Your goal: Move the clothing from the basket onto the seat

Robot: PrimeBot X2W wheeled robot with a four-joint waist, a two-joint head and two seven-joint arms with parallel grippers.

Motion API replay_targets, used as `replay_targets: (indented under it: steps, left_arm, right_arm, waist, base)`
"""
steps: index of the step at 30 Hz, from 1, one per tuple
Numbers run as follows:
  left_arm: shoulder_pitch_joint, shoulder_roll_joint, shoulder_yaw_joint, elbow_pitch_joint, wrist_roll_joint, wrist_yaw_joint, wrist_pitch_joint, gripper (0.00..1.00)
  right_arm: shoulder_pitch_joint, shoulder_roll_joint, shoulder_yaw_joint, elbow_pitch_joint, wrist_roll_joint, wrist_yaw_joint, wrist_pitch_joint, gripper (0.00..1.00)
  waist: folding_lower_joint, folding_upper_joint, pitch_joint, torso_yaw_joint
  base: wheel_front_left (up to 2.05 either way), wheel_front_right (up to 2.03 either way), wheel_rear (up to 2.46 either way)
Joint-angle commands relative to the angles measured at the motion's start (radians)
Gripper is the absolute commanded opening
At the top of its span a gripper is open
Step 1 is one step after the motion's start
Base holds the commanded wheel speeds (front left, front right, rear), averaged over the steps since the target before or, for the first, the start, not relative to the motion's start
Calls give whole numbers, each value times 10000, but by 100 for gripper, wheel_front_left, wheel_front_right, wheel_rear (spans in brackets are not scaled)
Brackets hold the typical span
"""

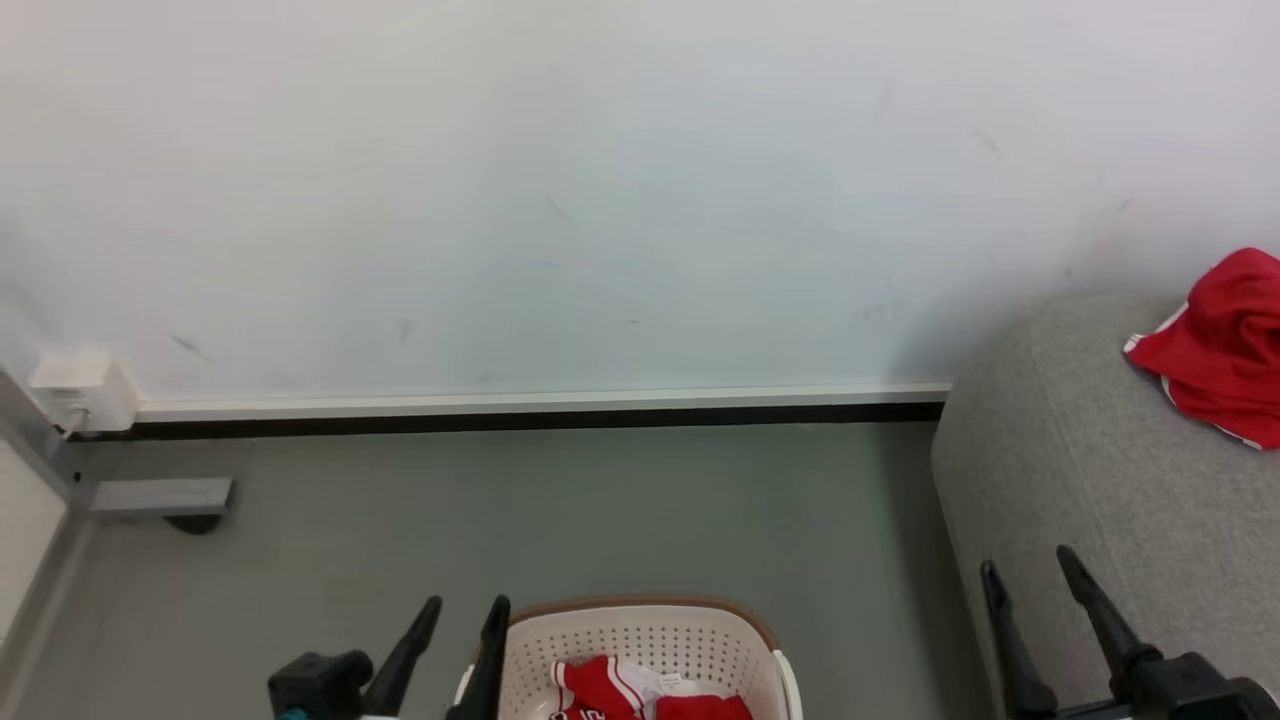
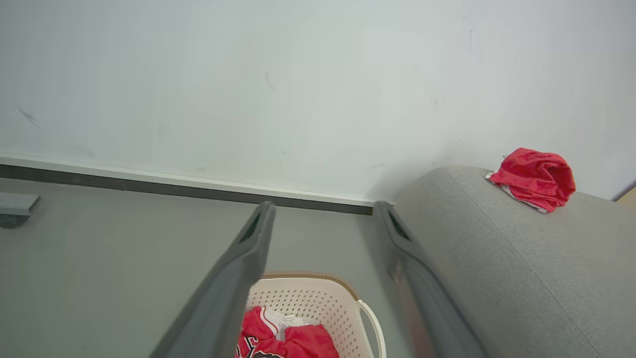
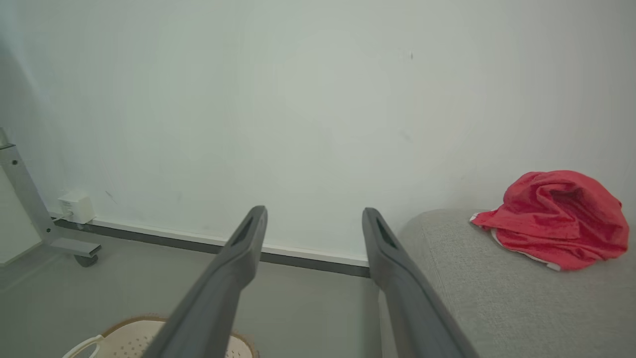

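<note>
Floor (image 1: 600, 510), basket (image 1: 650, 640) on it, seat (image 1: 1080, 480) bearing garment (image 1: 1225, 350)

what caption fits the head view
Both open, the left gripper by the basket of red clothing, the right gripper by the grey seat bearing one red garment.

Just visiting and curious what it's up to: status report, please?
Left gripper open, empty, by laundry basket. Right gripper open, empty, by grey sofa. One red garment on sofa; red jerseys in basket. Nothing seen blocking the path.
</note>
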Motion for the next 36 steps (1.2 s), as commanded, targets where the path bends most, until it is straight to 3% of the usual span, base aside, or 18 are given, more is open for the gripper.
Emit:
replay_targets:
  steps: [1,9,21,36]
  left_arm:
    - [98,71,77,-5,139,41,-35,100]
    - [639,-419,1360,-43,1327,-81,-26,100]
    - [1418,-1263,3049,297,3017,-1034,-28,100]
    - [1213,-1920,3953,503,3903,-1838,-29,100]
  right_arm:
    - [130,3,-22,-32,-52,-26,-34,100]
    - [453,365,99,135,-257,-26,-35,100]
    - [720,408,240,491,69,-26,-35,100]
    - [478,406,310,396,68,-26,-36,100]
  waist:
    - [3,0,-61,103]
    - [3,0,-170,382]
    - [3,0,-301,344]
    - [3,0,-34,285]
  base:
    - [0,0,0]
    - [0,0,0]
    - [0,0,0]
    - [0,0,0]
